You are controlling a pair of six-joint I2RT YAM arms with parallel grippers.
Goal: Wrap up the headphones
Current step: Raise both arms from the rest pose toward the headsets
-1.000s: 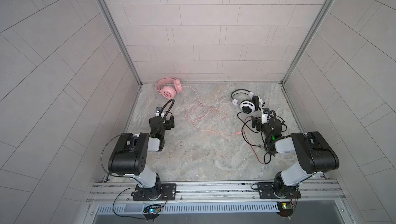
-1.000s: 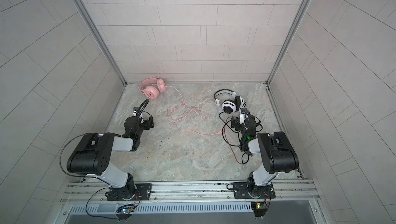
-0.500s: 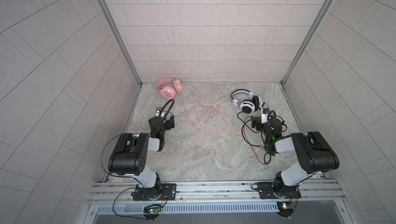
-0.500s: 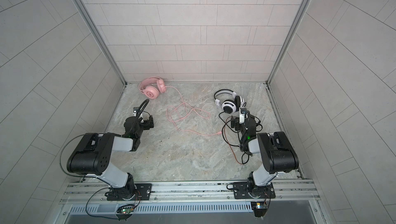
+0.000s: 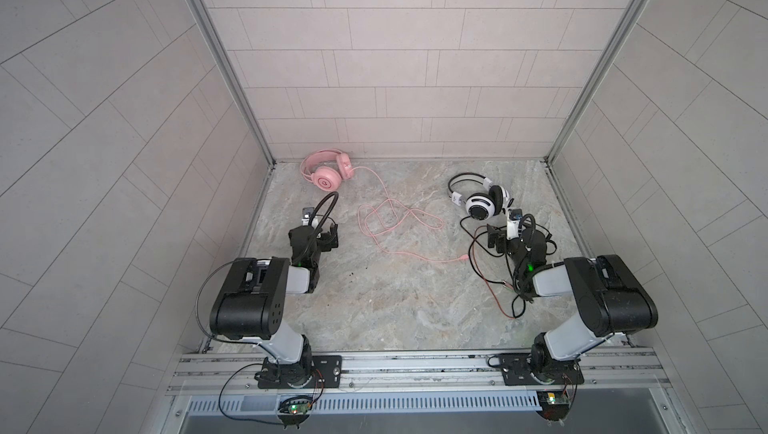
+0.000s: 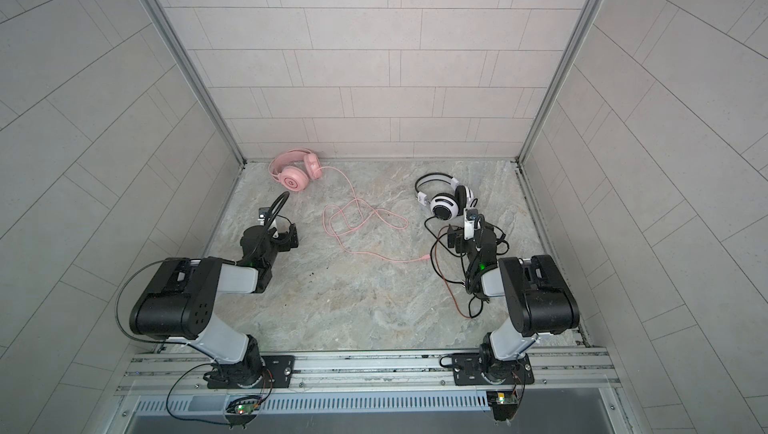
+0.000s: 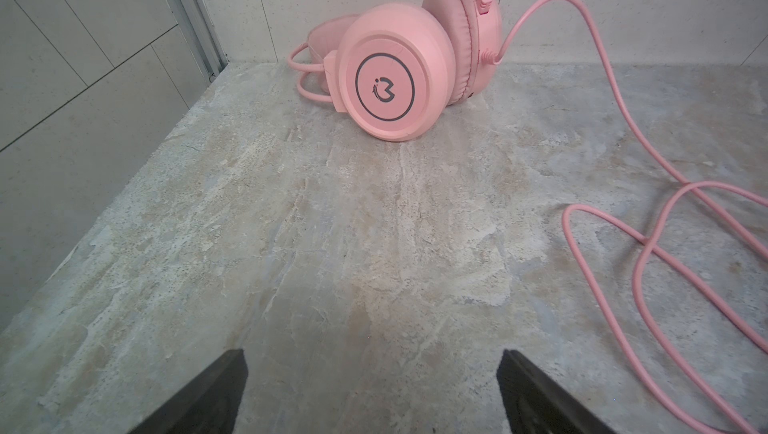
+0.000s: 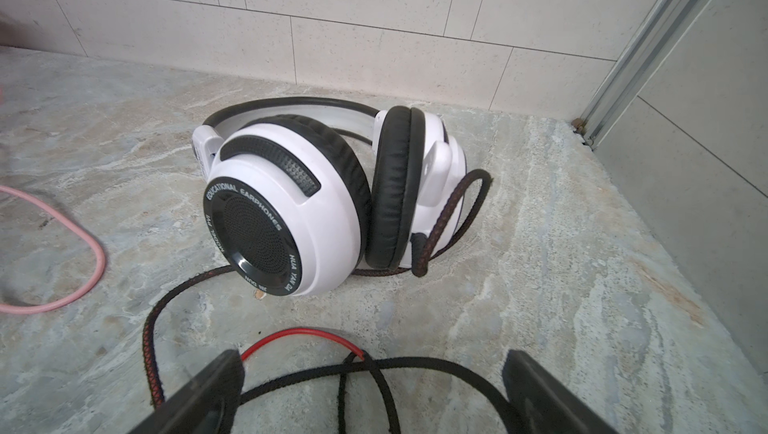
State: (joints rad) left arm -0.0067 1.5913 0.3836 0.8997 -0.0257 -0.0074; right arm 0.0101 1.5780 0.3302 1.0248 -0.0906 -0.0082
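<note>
The pink headphones (image 5: pixel 326 172) (image 6: pixel 293 174) (image 7: pixel 395 74) lie at the back left near the wall. Their pink cable (image 7: pixel 566 220) trails in loose loops toward the middle of the table. My left gripper (image 5: pixel 329 235) (image 7: pixel 372 359) is open over bare table, short of the pink earcup. The white-and-black headphones (image 5: pixel 482 200) (image 6: pixel 446 202) (image 8: pixel 311 203) rest at the back right. Their black cable (image 8: pixel 431 362) and a red wire (image 8: pixel 299 330) lie tangled on the table. My right gripper (image 5: pixel 496 240) (image 8: pixel 372 359) is open, and the black cable runs across the gap between its fingers.
Tiled walls close in the table (image 5: pixel 386 311) at the back and both sides, with metal corner posts (image 5: pixel 266 149) at the back corners. More black and reddish wire lies beside the right arm (image 5: pixel 598 294). The left arm (image 5: pixel 249 294) stands at the front left.
</note>
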